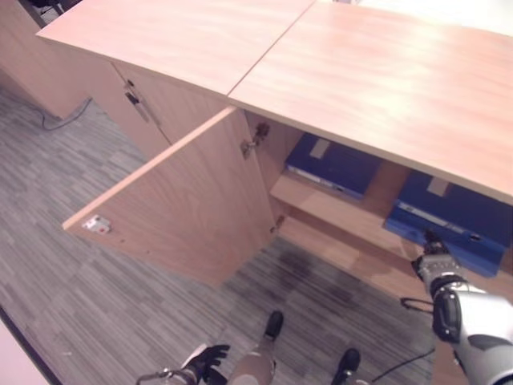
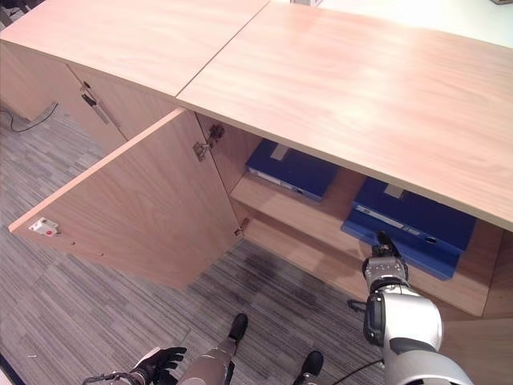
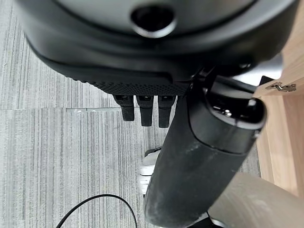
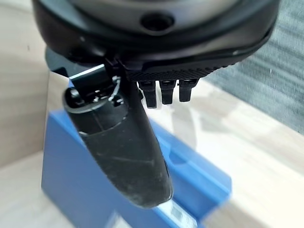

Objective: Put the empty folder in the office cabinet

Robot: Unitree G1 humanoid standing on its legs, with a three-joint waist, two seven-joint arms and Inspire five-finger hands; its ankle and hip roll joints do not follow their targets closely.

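Now: right hand (image 2: 385, 255) with straight, loose fingers, holding nothing, at the blue folder (image 2: 413, 226) lying on the cabinet (image 2: 337, 88) shelf; advice: draw straight back, clear of the shelf edge

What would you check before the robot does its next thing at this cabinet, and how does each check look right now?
1. Cabinet door swung open, out of the way: ok.
2. Blue folder on the right lying on the shelf inside the cabinet: ok.
3. Second blue folder lying further left on the same shelf, apart from the first: ok.
4. Right hand at the right folder's front edge, fingers straight rather than curled round it: ok, looks let go.
5. Left hand beside the robot's leg, holding nothing: ok.
6. Folder pushed in far enough for the door to shut: cannot tell.
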